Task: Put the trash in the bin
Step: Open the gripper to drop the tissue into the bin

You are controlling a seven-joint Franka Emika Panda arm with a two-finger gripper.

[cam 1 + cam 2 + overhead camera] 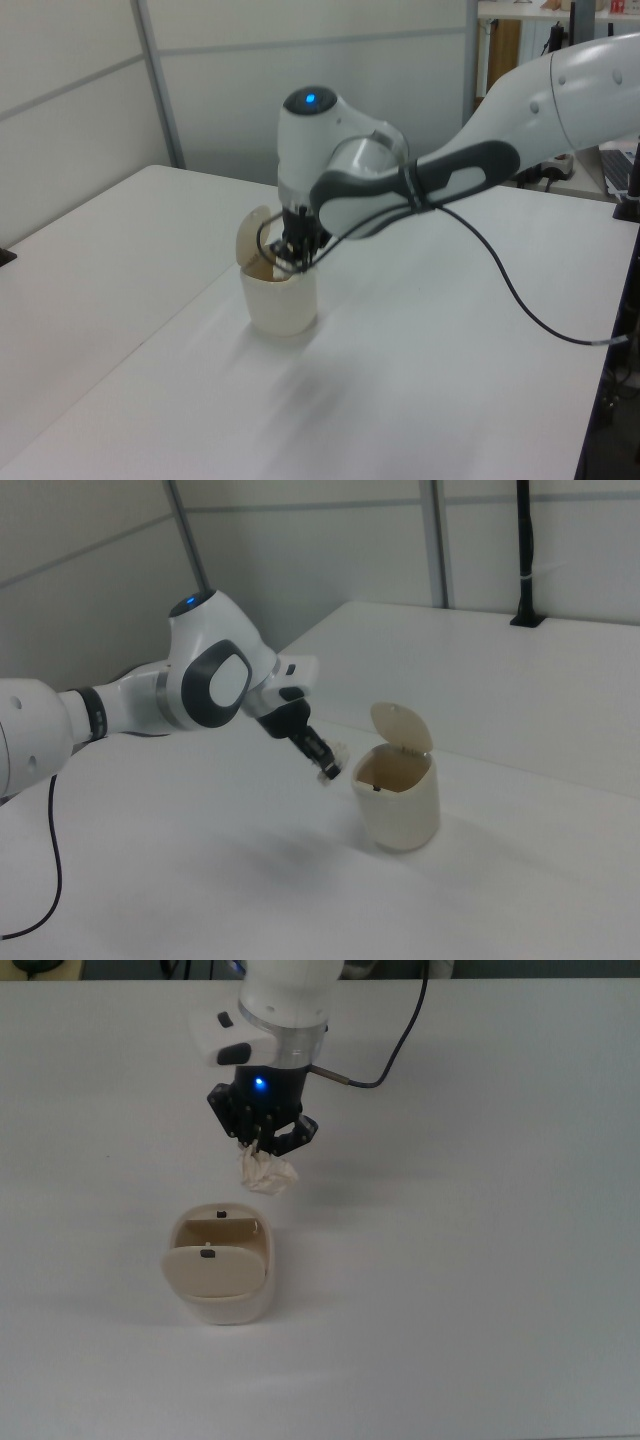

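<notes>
One white robot arm is reaching down over the white table (480,1290), its black two-finger gripper (262,1146) pinching the small off-white wad of wrinkly tissue paper (266,1173) in the air, just beside the open rim of the small beige plastic bin (222,1266), whose swing-flap lid is standing tilted up.
</notes>
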